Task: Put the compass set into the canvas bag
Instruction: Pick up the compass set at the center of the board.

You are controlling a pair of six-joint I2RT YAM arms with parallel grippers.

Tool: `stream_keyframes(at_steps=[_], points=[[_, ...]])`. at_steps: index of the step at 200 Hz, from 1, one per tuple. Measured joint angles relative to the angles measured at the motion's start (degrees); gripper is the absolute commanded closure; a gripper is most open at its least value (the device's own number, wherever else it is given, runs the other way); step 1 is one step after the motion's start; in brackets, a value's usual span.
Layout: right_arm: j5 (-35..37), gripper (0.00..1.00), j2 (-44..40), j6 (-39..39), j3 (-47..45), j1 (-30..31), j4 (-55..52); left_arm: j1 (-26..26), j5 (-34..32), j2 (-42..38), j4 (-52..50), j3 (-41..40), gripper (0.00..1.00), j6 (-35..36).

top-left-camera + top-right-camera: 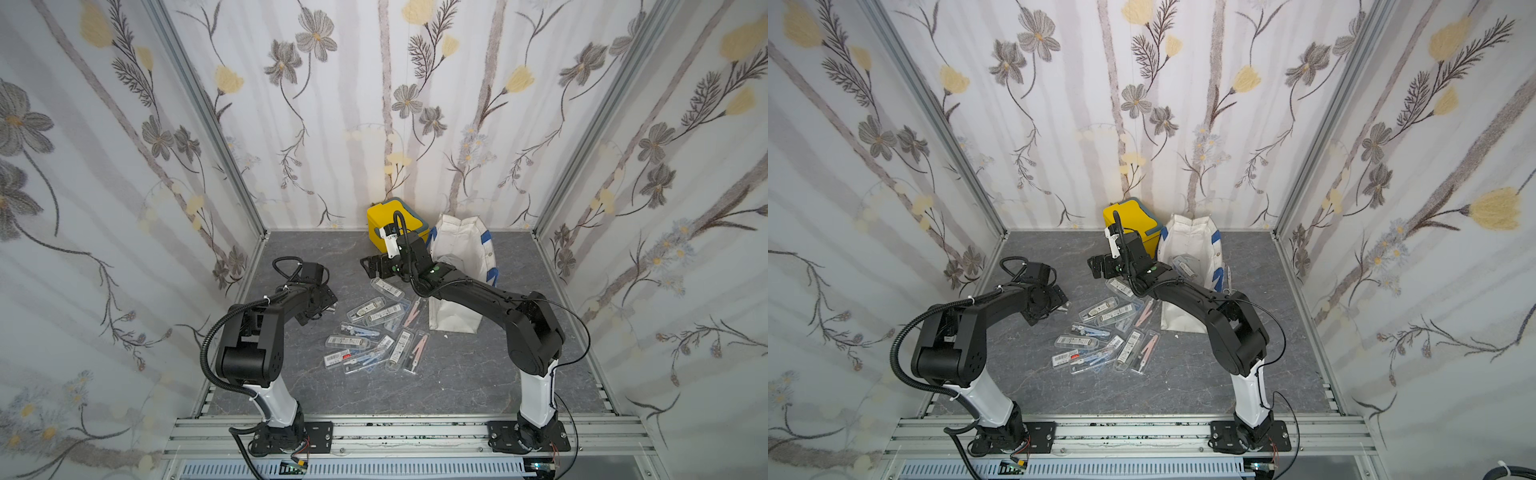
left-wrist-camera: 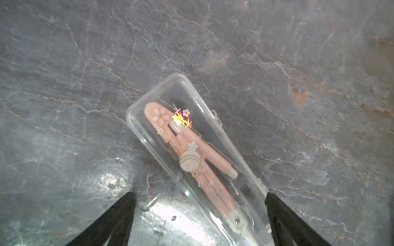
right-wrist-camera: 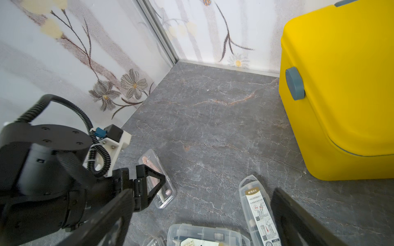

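A clear case holding a pink compass set [image 2: 191,153] lies flat on the grey table between the spread jaws of my left gripper [image 2: 199,194], which is open and not clamping it. The same case [image 3: 156,181] shows beside that gripper [image 3: 149,187] in the right wrist view. Several more compass set cases [image 1: 374,328] [image 1: 1104,332] lie heaped mid-table. The off-white canvas bag [image 1: 461,249] [image 1: 1192,241] stands at the back right with its mouth open, and a case [image 1: 1183,266] lies inside it. My right gripper [image 1: 368,266] [image 3: 202,191] hangs open and empty above a white-labelled case [image 3: 258,208].
A yellow lidded box [image 1: 382,220] [image 3: 341,95] stands against the back wall, just left of the bag. My right arm [image 1: 478,291] reaches across the front of the bag. Floral walls close in the table on three sides.
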Motion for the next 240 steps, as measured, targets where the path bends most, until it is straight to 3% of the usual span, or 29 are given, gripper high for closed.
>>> stream_keyframes(at_steps=[94, 123, 199, 240], points=[[-0.15, 0.01, -1.05, -1.14, -0.98, 0.0, 0.83, 0.81, -5.44, 8.15, -1.25, 8.22, 0.17, 2.38], [-0.15, 0.0, -1.55, -1.51, -1.33, 0.0, 1.27, 0.76, -9.53, 10.95, -3.78, 10.56, 0.28, 5.27], [-0.15, 0.01, -1.73, -1.7, -1.42, 0.0, 1.64, 0.2, -10.58, 13.62, -3.15, 13.05, 0.51, 7.63], [-1.03, 0.0, -1.73, -1.73, -1.42, 0.0, 1.68, 0.09, -10.6, 12.57, -1.11, 11.82, 0.56, 8.68]])
